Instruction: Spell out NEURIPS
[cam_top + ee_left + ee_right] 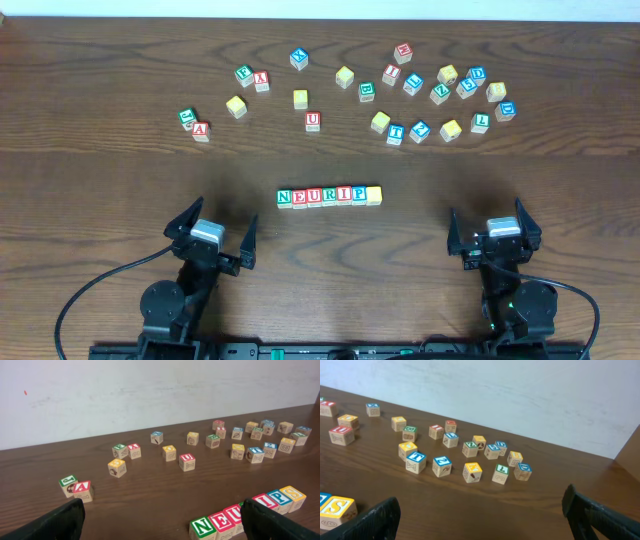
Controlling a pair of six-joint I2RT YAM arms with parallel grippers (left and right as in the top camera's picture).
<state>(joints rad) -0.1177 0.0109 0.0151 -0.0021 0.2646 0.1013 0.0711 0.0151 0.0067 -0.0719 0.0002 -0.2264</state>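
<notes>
Dark worktop (100,200) carries the finished NEURIPS row (329,196) near its middle; I judge nothing remains. My left fingers (185,220) and right fingers (528,225) stand apart, empty.

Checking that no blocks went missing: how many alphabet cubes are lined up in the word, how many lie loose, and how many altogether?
Cubes in the NEURIPS row: 7
Loose alphabet cubes: 24
Total: 31

Cube row (329,196) reads N-E-U-R-I-P-S, the S on its yellow-faced end cube (337,508). Loose cubes legible: red U cube (313,121), green J cube (187,117), red A cube (201,130), blue T cube (415,462).
</notes>
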